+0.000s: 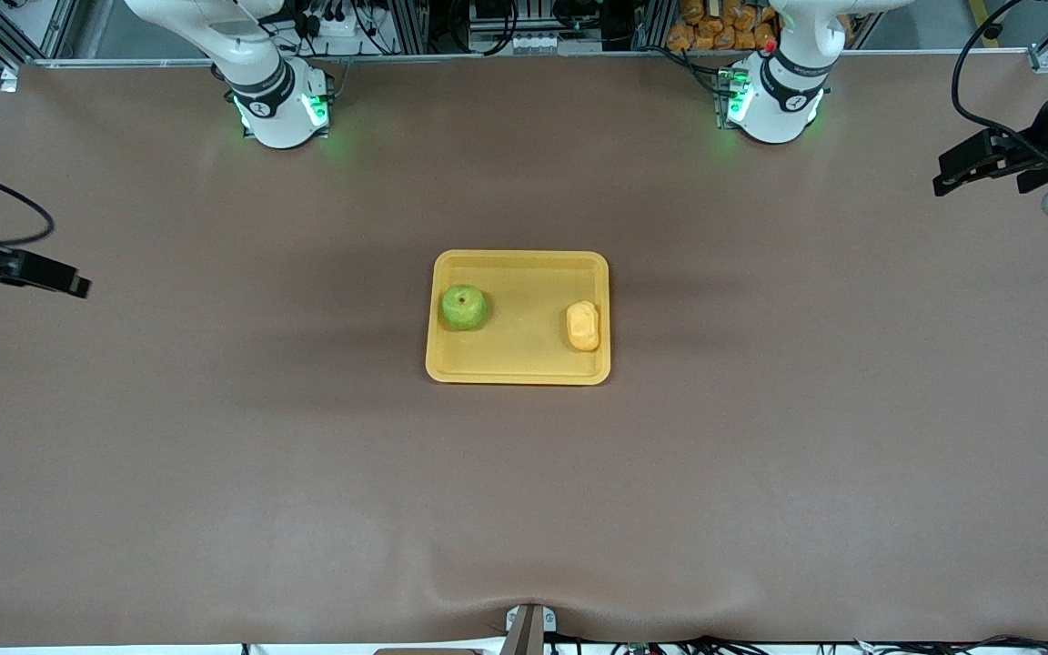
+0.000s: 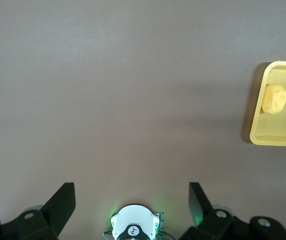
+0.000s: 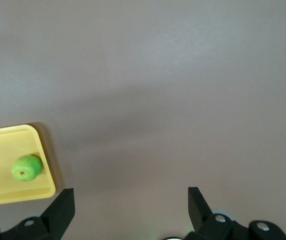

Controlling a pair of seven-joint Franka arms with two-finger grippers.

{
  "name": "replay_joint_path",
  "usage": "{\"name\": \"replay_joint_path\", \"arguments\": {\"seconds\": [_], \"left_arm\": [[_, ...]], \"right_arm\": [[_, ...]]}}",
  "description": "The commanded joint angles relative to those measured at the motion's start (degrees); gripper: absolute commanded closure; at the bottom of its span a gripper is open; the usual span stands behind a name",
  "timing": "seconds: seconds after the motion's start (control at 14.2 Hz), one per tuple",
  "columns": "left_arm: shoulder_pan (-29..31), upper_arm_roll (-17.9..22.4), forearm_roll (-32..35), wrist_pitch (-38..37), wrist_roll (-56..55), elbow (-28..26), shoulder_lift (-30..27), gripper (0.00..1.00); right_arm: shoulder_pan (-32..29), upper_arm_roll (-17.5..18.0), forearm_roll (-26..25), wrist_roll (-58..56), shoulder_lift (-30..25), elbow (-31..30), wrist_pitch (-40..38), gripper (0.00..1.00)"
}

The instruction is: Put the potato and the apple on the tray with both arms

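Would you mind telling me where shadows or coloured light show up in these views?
Front view: soft dark bands cross the table beside the tray, green glow at both arm bases. Left wrist view: shadow edges the tray near the potato. Right wrist view: a faint shadow band runs past the apple.

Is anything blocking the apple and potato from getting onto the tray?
Nothing visible. The apple and potato already lie in the tray, apart; the open left gripper and right gripper hang at the table's ends.
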Motion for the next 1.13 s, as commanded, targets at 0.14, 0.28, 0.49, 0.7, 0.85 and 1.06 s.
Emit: {"name": "replay_joint_path", "arguments": {"seconds": [0.14, 0.28, 0.49, 0.7, 0.85, 1.06], "left_arm": [[0.07, 0.06, -0.59, -0.52, -0.08, -0.51, -1.63, 0.0], [0.07, 0.06, -0.59, -0.52, -0.08, -0.42, -1.63, 0.0], [0.07, 0.06, -0.59, -0.52, 0.01, -0.42, -1.89, 0.0], [0.07, 0.06, -0.59, -0.52, 0.01, -0.51, -2.07, 0.0], [0.07, 0.06, -0.59, -0.52, 0.01, -0.51, -2.07, 0.0], [0.07, 0.06, -0.59, -0.52, 0.01, -0.51, -2.07, 0.0]], "right_arm": [[-3.62, 0.79, -2.93, -9.01, -5.12, -5.11, 0.55, 0.0], [-3.62, 0.79, -3.47, -9.55, -7.58, -8.17, 1.77, 0.0], [-3.62, 0.79, -3.47, -9.64, -15.56, -20.36, 9.66, 0.0], [-3.53, 0.79, -3.47, -9.64, -20.42, -27.61, 13.47, 0.0], [-3.27, 0.96, -4.52, -10.34, -20.34, -27.44, 13.64, 0.0], [-3.27, 1.14, -5.05, -10.61, -19.72, -25.69, 13.47, 0.0]]}}
